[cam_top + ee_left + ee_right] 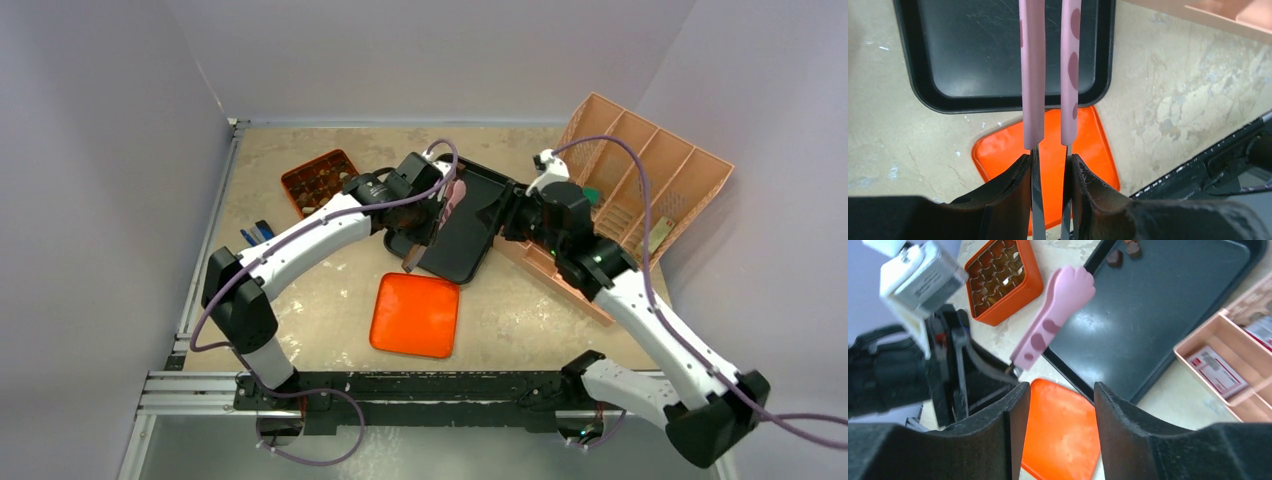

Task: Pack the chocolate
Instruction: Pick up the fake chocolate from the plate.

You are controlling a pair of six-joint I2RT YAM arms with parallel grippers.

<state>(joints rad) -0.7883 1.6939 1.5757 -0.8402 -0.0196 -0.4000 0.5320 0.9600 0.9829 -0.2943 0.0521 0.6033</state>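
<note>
My left jaws are clamped on a pair of pink tongs (1032, 75), one on each arm, squeezing the two arms nearly parallel with a narrow gap between them. The tongs are soft, matte pink with darker pink oval spots. They have bare metal strips where they meet the jaws and a paw-shaped tip at the far end.

Ahead of the left jaws, past the tong tips, lies the black tray (973, 50). It is a glossy, lightly scratched rectangle with rounded corners and a raised rim. Directly under those jaws is a flat orange lid (1093, 150), smooth and shiny, lying on the mottled beige table (1173, 100).

My right jaws stand apart with nothing between them. Through their gap I see the same lid and the near rim of the tray. The tongs cross the view ahead and to the left of the right jaws, over the tray's edge, so they lie between these jaws and the orange box (1034, 282).

The chocolate (1114, 258) shows as two small dark brown pieces in the tray's far corner, well ahead of the right jaws. More brown pieces fill the gridded compartments of the box beyond the tongs.

To the right of the right jaws is a peach slotted rack (1213, 340), which holds a flat packet.
</note>
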